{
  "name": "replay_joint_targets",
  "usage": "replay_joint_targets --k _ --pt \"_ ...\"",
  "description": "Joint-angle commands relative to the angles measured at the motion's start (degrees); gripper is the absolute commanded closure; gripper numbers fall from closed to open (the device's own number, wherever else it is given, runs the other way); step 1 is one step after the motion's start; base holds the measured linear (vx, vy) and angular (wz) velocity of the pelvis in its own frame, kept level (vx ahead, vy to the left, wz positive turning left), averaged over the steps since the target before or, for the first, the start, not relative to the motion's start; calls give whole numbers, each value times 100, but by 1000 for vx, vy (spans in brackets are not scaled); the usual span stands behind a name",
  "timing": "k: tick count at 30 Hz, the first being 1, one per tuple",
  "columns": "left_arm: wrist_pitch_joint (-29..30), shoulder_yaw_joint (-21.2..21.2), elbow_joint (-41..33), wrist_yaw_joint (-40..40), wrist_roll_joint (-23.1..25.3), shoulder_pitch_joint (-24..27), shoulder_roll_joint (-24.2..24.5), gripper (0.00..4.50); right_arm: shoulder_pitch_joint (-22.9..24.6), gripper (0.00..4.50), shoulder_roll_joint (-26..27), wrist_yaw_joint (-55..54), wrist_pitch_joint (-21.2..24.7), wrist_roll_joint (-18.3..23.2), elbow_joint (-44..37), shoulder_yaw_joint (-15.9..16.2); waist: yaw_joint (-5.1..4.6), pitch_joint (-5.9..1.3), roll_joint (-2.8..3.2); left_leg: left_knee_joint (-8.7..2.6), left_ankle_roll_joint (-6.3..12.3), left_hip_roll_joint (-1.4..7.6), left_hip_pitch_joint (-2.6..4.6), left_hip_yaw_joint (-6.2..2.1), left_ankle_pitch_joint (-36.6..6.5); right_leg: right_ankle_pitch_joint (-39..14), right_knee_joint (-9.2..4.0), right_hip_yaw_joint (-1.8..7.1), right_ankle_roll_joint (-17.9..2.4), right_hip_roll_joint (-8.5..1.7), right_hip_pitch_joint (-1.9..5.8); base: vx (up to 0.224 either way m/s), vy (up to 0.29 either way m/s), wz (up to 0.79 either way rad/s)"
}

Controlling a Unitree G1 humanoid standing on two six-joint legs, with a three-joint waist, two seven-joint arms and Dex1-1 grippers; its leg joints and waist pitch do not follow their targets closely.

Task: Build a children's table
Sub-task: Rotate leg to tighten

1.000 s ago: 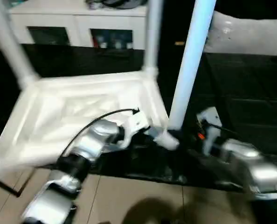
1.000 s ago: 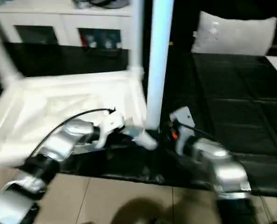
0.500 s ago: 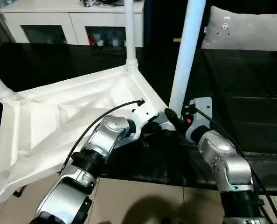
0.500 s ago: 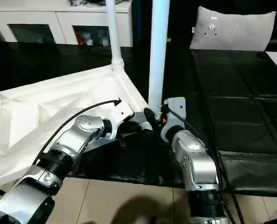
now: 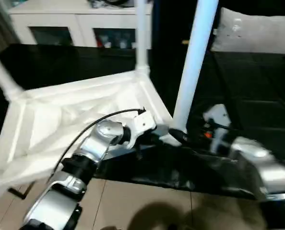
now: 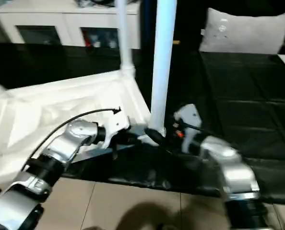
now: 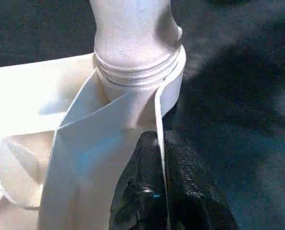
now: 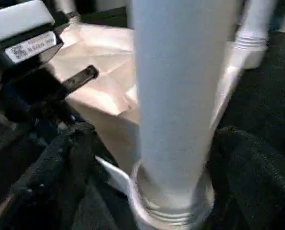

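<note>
**Q:** Where is the table?

**A:** The white plastic square tabletop (image 5: 80, 120) lies upside down, ribbed underside up, tilted across a black surface (image 5: 257, 96), one edge out over the tiled floor (image 5: 133, 201). Long white tubular legs stand up from its corner sockets; the nearest leg (image 5: 193, 67) rises between my two arms.

**Q:** And your jaws?

**A:** My left gripper (image 7: 154, 191) has its jaws closed on the thin white rim of the tabletop, just beside the threaded corner socket (image 7: 135, 72). My right gripper (image 8: 147, 158) has its black jaws spread to either side of that nearest leg's base; whether they press on it I cannot tell.

**Q:** What stands behind?

**A:** A white cabinet with glass doors (image 5: 75, 28) and a grey cushion (image 5: 257, 31).
</note>
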Motion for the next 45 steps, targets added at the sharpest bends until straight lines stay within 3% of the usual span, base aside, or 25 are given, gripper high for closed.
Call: replay_joint_targets --k 1,8,17,30,36,38,41,42,45 --pt "-367 -104 -417 -587 -184 -73 139 450 16 2 -318 695 -129 111 -117 202 62 -435 -98 -345 803 259 -29 -82 -311 -1863 -435 341 -481 -391 460 0 0 0" --pt "-761 -403 -544 -1417 -174 -21 459 450 -41 2 -939 1877 -175 254 -16 502 248 -437 -117 -352 760 304 -9 -76 -343 -1893 -412 361 -511 -417 433 0 0 0" --pt "-983 -608 -686 -2003 -236 -6 620 450 -233 76 -1022 2567 -141 458 209 745 369 -443 -131 -353 697 319 -9 -69 -280 -1903 -398 370 -516 -427 425 0 0 0" --pt "-1074 -642 -689 -2115 -233 26 635 450 -292 197 -1034 2940 126 649 342 967 384 -447 -131 -355 632 306 -17 -70 -272 -1987 -415 356 -430 -415 428 0 0 0" --pt "-676 -442 -601 -1731 -292 30 472 450 -163 239 -715 2429 468 882 50 780 386 -440 -129 -361 594 307 -26 -76 -262 -1994 -417 353 -427 -417 432 0 0 0" --pt "-514 -340 -495 -1419 -271 -15 349 450 -119 245 -488 1929 688 854 -79 721 355 -436 -131 -371 520 294 -17 -79 -289 -2096 -433 338 -375 -405 427 0 0 0" --pt "-281 -197 -367 -946 -224 -102 166 450 -176 248 -27 825 869 435 -8 670 258 -396 -132 -382 306 219 -5 -64 -513 -2624 -540 287 -138 -386 422 0 0 0" --pt "-281 -197 -367 -946 -224 -102 166 450 -176 248 -27 825 869 435 -8 670 186 -384 -141 -373 272 181 -5 -62 -639 -2835 -585 256 -9 -381 432 0 0 0" --pt "-34 -66 -104 -213 -97 -243 -102 450 -340 251 701 -606 1053 135 185 402 45 -385 -126 -370 235 174 -24 -78 -677 -2898 -611 225 97 -358 436 0 0 0"
